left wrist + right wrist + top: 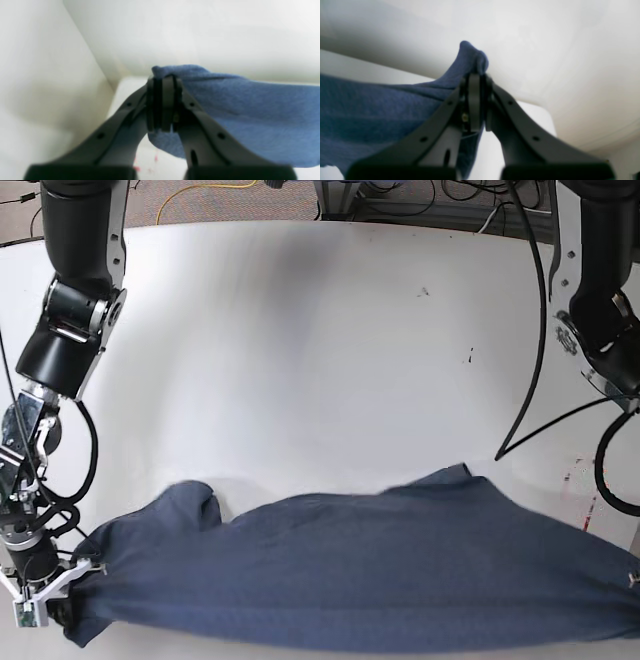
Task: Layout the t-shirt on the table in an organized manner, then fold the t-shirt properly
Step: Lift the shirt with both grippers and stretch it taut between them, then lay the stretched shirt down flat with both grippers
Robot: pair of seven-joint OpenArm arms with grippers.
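1. The surface point(330, 330) is glossy white and mostly bare; the t-shirt should slide over it with little drag.
2. The t-shirt point(350, 580) is held up in the air, stretched between the two grippers. It looks light, soft and limp, so it will likely sag wherever unsupported.
3. The left gripper point(162, 105) has its fingers pressed together, pinching a bunched bit of cloth edge.
4. The right gripper point(476, 102) pinches the opposite end likewise. Hems and corners look like the best holds.

One t-shirt point(350, 570), one table point(300, 330), two hands: left point(162, 105), right point(476, 102).
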